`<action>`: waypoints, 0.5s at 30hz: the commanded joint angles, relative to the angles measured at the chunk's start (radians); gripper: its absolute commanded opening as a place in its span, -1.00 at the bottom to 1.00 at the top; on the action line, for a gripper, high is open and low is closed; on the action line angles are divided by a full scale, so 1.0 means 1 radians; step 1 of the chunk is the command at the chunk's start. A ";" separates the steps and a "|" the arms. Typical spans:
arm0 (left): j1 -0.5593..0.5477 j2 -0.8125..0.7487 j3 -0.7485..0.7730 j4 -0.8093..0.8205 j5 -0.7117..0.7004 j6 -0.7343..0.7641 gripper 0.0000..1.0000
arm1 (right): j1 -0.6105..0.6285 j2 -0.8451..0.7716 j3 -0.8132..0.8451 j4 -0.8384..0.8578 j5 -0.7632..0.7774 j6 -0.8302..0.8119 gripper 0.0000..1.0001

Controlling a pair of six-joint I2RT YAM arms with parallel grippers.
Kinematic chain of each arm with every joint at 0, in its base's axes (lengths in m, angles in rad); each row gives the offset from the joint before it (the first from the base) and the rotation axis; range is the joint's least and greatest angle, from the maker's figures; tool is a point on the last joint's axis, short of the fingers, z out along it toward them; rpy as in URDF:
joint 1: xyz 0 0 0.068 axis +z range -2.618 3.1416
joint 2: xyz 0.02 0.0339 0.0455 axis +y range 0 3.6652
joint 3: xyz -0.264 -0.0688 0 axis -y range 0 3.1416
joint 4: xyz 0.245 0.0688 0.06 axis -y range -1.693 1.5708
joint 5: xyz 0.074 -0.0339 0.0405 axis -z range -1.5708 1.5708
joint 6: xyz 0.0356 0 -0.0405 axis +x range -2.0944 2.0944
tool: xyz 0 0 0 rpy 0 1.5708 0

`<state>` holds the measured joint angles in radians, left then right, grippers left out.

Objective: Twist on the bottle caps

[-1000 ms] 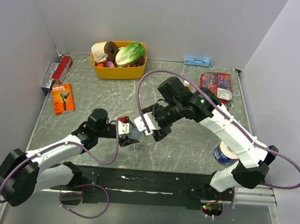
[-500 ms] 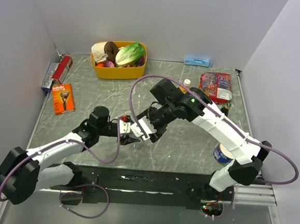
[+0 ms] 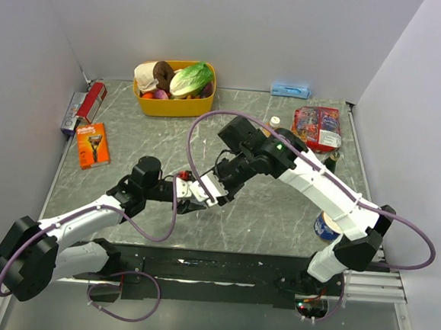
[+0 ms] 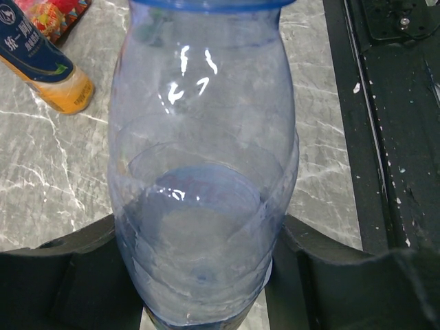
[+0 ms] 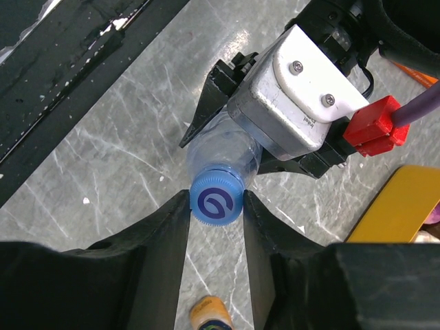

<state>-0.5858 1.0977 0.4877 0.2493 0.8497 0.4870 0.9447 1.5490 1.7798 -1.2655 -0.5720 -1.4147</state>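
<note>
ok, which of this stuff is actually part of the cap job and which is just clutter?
Job: clear water bottle in the left gripper; blue cap in the right gripper; orange-liquid bottle.
Clutter: yellow food basket, orange razor pack, red snack packets, blue-and-white can, light blue packet, small boxes.

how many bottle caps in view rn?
2. The blue cap sits on the clear bottle mouth, between the right fingers. The white cap shows just beyond the right arm in the top view. The arms could hide others.
</note>
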 commanded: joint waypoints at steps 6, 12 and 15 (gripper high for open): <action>0.003 -0.016 0.040 0.025 0.046 0.024 -0.98 | 0.009 0.043 0.046 -0.025 0.012 0.062 -0.34; 0.001 -0.027 0.028 0.070 0.009 -0.013 -0.98 | 0.009 0.068 0.035 0.029 0.040 0.227 -0.45; 0.003 -0.038 0.011 0.142 -0.049 -0.082 -0.98 | 0.006 0.091 0.044 0.038 0.040 0.370 -0.49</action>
<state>-0.5831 1.0977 0.4854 0.2142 0.8196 0.4751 0.9447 1.5944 1.8004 -1.2491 -0.5442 -1.2442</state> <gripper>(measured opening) 0.592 0.396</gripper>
